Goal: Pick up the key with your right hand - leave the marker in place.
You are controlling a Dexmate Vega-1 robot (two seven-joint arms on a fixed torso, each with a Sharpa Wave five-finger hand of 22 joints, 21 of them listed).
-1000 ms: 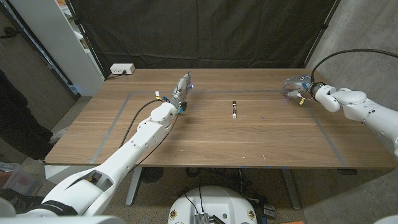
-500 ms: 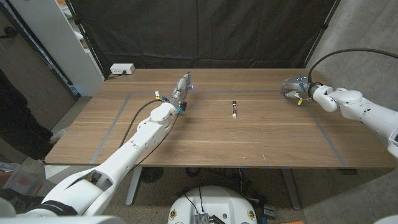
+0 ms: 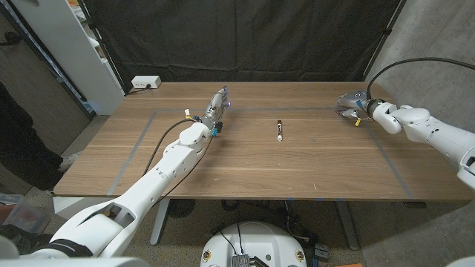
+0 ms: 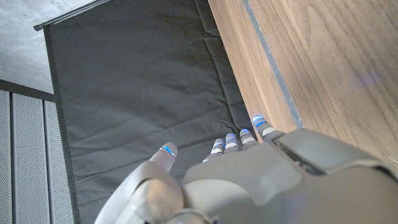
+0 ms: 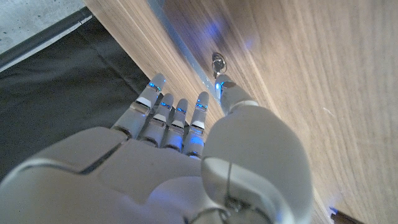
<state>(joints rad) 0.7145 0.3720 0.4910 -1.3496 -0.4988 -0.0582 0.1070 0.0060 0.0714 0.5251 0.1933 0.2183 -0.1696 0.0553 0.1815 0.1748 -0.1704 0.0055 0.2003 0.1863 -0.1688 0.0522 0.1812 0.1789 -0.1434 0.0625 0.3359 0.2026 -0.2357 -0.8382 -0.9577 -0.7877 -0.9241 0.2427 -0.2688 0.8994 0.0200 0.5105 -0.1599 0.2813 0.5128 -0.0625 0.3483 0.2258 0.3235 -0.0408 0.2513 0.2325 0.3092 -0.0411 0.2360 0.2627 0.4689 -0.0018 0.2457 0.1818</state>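
Wooden table [image 3: 245, 159] w/ grey tape outline. Small silver metal key [image 5: 218, 62] lies on the tape line at the far right, just beyond the right hand's [image 3: 352, 104] thumb tip; that hand hovers close, fingers apart, grasping nothing. Slim dark marker w/ white end [image 3: 279, 130] lies mid-table. Left hand [image 3: 215, 110] is released, fingers extended, near the far-left tape.
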